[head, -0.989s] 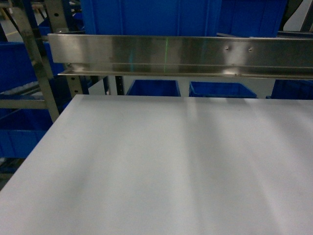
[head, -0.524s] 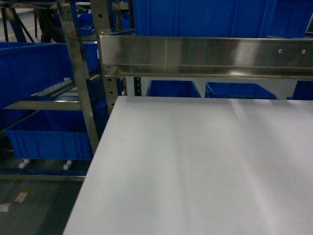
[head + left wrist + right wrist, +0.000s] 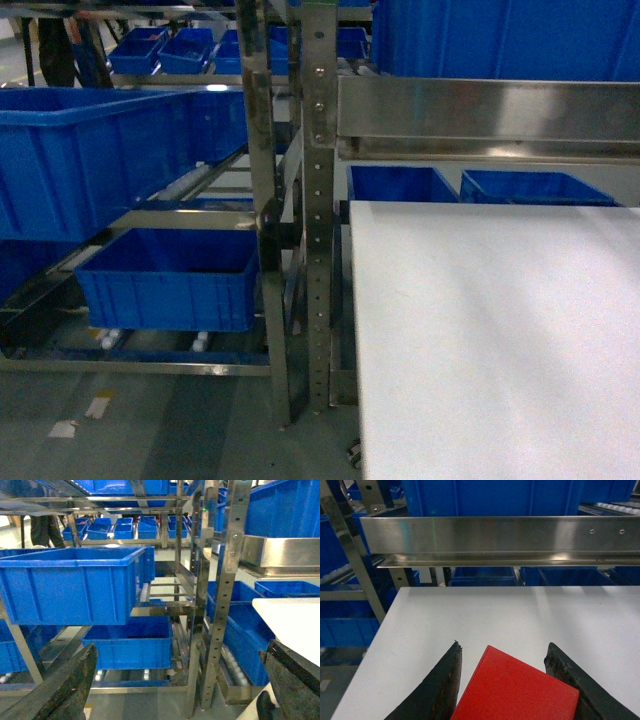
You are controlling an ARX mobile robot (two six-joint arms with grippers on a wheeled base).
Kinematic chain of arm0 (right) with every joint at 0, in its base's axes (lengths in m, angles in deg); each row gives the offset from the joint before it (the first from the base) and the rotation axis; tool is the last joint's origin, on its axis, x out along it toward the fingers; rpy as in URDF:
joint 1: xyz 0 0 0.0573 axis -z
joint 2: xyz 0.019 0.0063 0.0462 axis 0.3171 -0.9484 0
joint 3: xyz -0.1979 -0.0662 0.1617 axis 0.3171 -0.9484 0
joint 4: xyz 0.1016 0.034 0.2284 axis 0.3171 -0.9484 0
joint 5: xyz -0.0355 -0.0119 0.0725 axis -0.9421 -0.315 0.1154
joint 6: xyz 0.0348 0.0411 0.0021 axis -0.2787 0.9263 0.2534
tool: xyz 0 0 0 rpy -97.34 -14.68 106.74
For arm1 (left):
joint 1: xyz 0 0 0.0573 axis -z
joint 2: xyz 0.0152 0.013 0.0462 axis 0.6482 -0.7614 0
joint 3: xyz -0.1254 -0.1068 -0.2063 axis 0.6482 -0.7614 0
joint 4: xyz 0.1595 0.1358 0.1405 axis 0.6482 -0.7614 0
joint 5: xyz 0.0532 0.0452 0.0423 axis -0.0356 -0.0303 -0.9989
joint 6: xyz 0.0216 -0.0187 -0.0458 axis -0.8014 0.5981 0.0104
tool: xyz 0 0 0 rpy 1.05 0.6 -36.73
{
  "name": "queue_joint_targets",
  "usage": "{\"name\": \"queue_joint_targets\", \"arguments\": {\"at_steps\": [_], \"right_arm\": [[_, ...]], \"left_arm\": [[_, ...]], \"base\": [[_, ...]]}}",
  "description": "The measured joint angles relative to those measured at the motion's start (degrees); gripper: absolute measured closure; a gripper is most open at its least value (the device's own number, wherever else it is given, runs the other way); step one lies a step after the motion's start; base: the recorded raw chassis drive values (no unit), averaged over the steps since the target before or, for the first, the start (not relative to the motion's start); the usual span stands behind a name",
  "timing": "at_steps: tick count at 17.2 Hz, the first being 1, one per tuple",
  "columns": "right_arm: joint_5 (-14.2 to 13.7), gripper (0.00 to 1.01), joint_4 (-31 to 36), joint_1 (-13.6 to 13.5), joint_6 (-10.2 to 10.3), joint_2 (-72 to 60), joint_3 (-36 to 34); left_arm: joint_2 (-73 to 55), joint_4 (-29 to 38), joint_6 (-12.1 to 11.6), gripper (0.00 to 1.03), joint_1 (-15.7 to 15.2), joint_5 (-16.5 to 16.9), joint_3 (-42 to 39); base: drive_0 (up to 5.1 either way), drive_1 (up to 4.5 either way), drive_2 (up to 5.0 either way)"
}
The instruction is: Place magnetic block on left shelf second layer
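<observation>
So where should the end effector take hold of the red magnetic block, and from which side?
By its two opposite flat side faces, coming in level over the white table. The magnetic block lies between the right end effector fingers, turned slightly askew; whether they touch it cannot be told.

Left gripper [image 3: 175, 690] w/ black tapered jaws, worn scuffed surfaces, right gripper [image 3: 506, 680] same, ragged tips

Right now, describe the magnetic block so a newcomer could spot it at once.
In the right wrist view, find the white table below the steel shelf rail. At its near edge sits the right hand, black fingers spread. Between them is the magnetic block: flat-faced, and the only bright red thing among blue bins.
</observation>
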Motion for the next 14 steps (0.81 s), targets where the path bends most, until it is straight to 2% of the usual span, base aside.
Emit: {"name": "queue_joint_targets", "arguments": {"at_steps": [14], "right_arm": [[-0.02,0.58,-0.04,0.02,0.00,0.00,-0.04]], "left_arm": [[0.00,-0.04,0.00,0.05,0.00,0.02,-0.02]], "base": [[-5.0,2.46,2.5]]}}
